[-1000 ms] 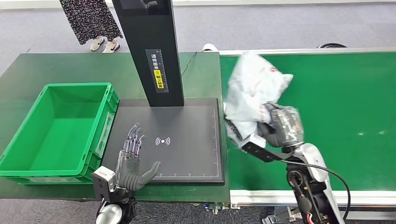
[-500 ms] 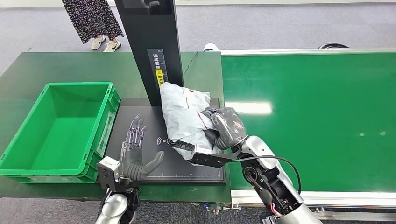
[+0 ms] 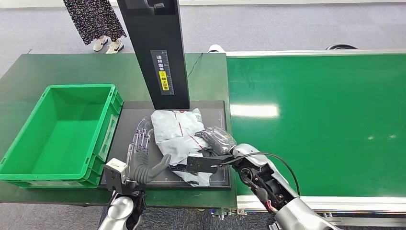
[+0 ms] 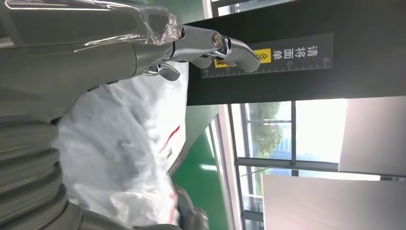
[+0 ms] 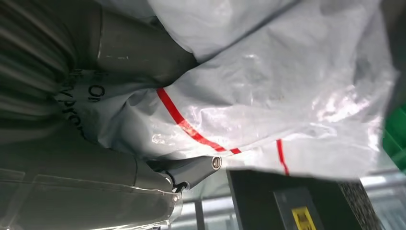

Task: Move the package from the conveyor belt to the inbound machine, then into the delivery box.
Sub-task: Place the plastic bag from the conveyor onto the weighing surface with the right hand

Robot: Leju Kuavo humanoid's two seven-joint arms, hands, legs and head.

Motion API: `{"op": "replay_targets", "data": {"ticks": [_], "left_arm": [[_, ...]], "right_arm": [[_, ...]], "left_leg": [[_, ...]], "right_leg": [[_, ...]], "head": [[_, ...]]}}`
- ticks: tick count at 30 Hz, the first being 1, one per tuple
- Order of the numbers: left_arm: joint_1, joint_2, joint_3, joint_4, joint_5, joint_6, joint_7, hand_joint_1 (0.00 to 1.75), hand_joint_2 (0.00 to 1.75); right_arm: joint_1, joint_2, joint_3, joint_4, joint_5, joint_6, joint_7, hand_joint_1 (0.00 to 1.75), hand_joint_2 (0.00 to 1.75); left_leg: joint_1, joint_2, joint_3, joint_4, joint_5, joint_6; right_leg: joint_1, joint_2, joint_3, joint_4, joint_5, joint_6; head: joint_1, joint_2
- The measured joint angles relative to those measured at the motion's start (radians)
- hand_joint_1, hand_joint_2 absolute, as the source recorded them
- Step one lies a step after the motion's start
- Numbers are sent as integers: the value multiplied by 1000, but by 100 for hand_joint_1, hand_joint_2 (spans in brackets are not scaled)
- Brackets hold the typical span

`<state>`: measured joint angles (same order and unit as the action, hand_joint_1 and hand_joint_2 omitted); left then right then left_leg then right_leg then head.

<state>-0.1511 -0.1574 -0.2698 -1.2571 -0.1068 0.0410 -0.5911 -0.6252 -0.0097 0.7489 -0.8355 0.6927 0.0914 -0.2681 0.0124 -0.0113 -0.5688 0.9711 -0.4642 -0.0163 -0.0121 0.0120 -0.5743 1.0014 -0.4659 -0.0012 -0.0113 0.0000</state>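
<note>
Package [image 3: 178, 136]: lies flat on the inbound machine's black platform [image 3: 123, 125], in front of its upright column [image 3: 155, 52]; I read its long axis as running from the column toward me.
Right hand [image 3: 218, 140]: grips the package's right edge, fingers closed on the film.
Left hand [image 3: 140, 160]: fingers spread, holding nothing, at the package's left edge; contact I cannot confirm.
Delivery box [image 3: 28, 168]: left of the platform, just beside it.
Deciding relation: I judge the left hand nearer the box, so the package travels leftward past it.
</note>
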Motion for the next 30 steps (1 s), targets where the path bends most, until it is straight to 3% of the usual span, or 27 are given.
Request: {"op": "replay_targets", "data": {"ticks": [6,10,11,14,15,30], "left_arm": [[-9,-3,-1,10,3,3,14,0,175],[-9,-2,-1,10,3,4,20,0,175],[-9,-2,-1,10,3,4,21,0,175],[-8,-2,0,10,3,4,22,0,175],[-8,-1,0,10,3,5,22,0,175],[-5,3,0,8,3,13,20,0,175]], "right_arm": [[-55,15,59,118,-29,81,-12,175,175],[-65,12,74,138,-82,99,-87,175,175],[-63,10,75,137,-95,98,-112,151,175],[-46,2,75,121,-129,82,-172,21,175],[-38,0,73,109,-139,74,-184,2,175],[6,-21,35,6,-165,14,-213,0,175]], "left_leg": [[0,1,2,0,0,0],[0,1,3,0,0,0],[0,1,3,0,0,0],[0,0,3,0,0,0],[0,0,3,0,0,0],[0,0,2,0,0,0]], "right_leg": [[0,1,1,0,0,0],[0,1,2,0,0,0],[0,1,2,0,0,0],[0,1,2,0,0,0],[0,1,2,0,0,0],[0,1,1,0,0,0]], "head": [[0,0],[0,0],[0,0],[0,0],[0,0],[0,0]]}}
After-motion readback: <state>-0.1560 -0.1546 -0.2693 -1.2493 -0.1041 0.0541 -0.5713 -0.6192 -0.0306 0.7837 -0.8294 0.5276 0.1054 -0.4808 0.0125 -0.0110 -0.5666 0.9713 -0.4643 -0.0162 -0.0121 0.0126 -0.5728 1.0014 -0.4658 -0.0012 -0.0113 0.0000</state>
